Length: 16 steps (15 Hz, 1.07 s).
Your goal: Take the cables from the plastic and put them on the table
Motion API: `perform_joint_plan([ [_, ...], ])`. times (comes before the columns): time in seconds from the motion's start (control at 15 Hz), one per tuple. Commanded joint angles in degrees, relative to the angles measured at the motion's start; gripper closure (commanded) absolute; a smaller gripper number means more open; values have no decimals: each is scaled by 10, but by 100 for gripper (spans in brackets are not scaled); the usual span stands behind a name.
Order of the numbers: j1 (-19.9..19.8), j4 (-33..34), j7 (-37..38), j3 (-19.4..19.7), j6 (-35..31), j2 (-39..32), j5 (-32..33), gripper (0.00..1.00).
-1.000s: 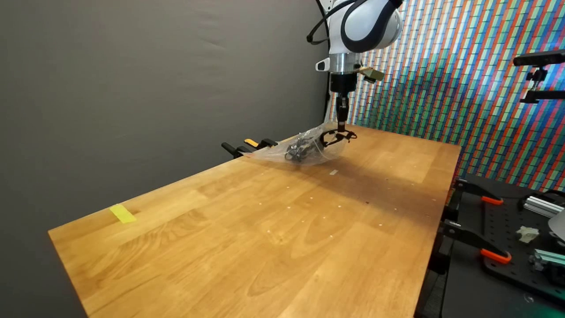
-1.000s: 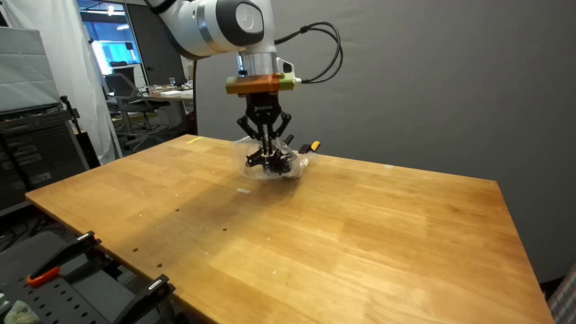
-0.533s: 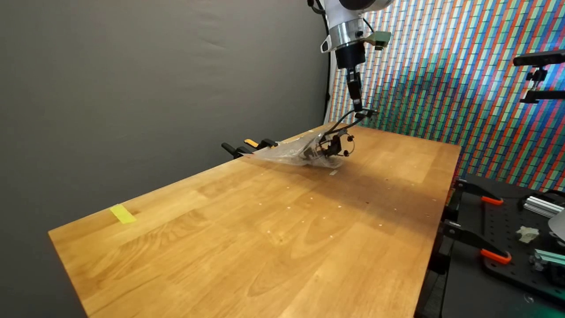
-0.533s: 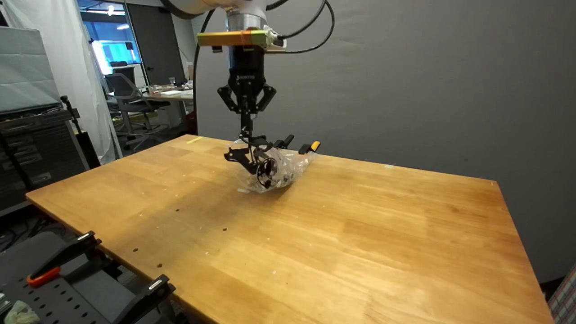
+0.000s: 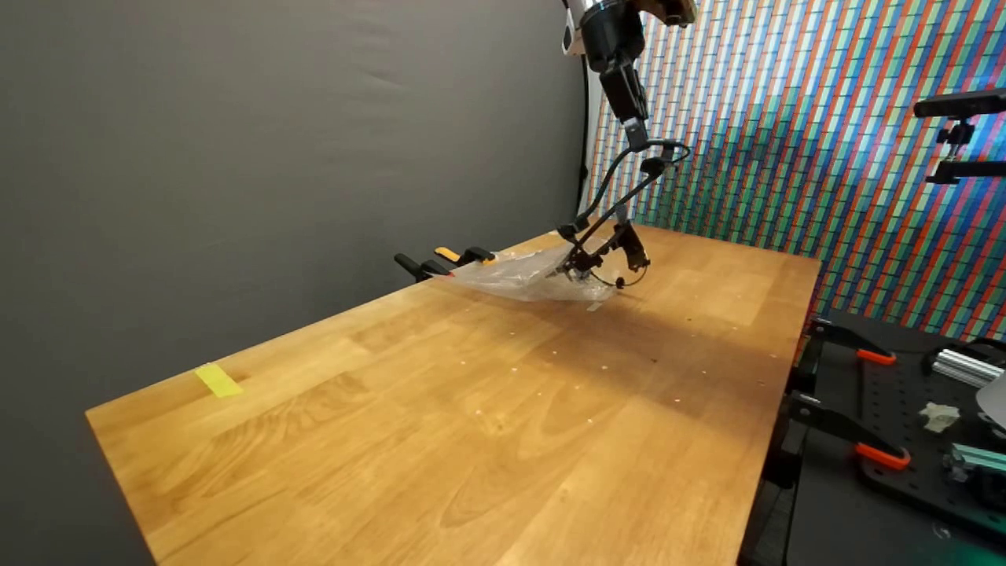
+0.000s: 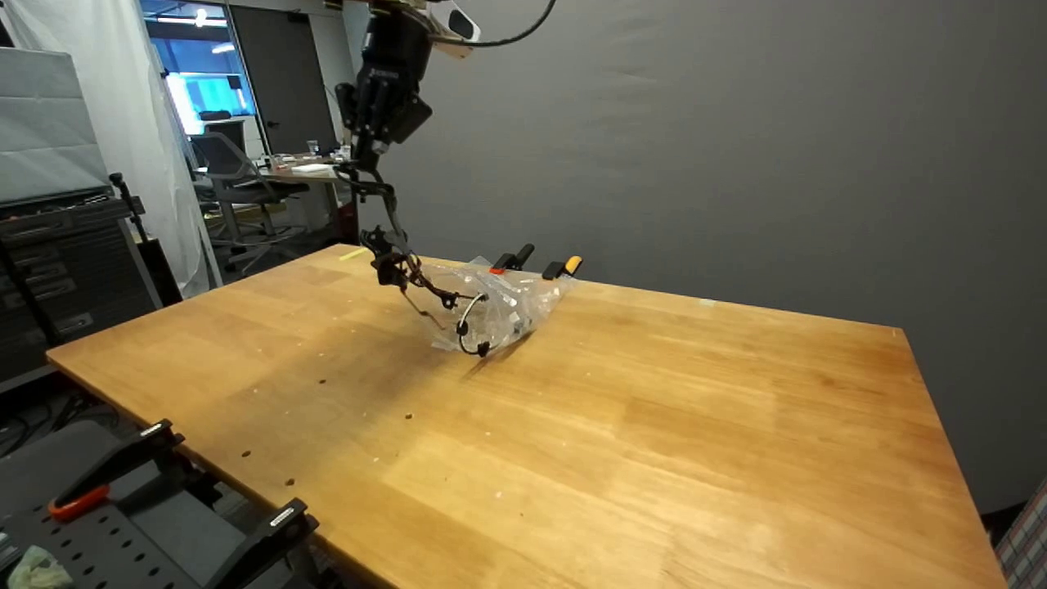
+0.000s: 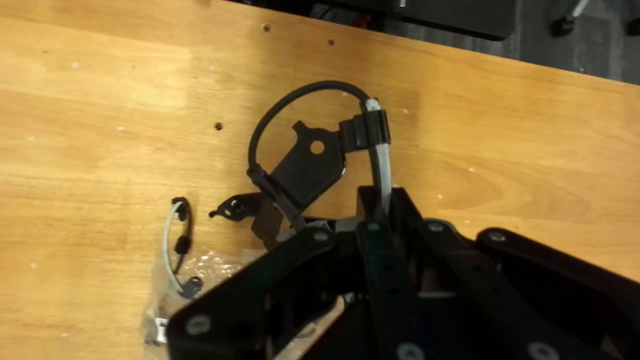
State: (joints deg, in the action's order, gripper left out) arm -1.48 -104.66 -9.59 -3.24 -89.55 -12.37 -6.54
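Observation:
My gripper (image 5: 635, 140) is raised above the wooden table (image 5: 440, 409), its fingers shut on a black cable strand. It also shows in an exterior view (image 6: 364, 164) and in the wrist view (image 7: 384, 205), where a grey-sleeved strand runs between the fingertips. The black cables (image 6: 388, 260), with clips and a flat bracket (image 7: 312, 160), hang down from it. Their lower end reaches the mouth of the clear plastic bag (image 5: 515, 275). A thin loop (image 6: 468, 315) rests at that mouth. The bag (image 6: 523, 307) lies on the table by the grey wall; small dark bits show inside it.
Clamps with black handles and a yellow tip (image 6: 564, 267) sit on the table edge behind the bag. Yellow tape (image 5: 218, 380) marks the table near a corner. A black side bench with orange-tipped clamps (image 5: 880, 456) stands along the opposite edge. A camera mount (image 5: 959, 106) stands beyond it.
My gripper has risen from the bag, tilted, and moved away from its closed end. The cables in it have come up and stretched out of the bag's mouth. The bag has flattened.

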Motion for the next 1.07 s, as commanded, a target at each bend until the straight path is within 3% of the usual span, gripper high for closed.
perform_joint_plan([
  [0.0, 16, 78, 37, -11, 73, -27, -87, 98],
  [0.4, 67, 108, 64, -54, 23, -48, -198, 98],
  [0.6, 86, 106, 58, -66, -15, -75, -201, 98],
  [1.0, 82, 86, 64, -54, -52, -137, -196, 98],
])
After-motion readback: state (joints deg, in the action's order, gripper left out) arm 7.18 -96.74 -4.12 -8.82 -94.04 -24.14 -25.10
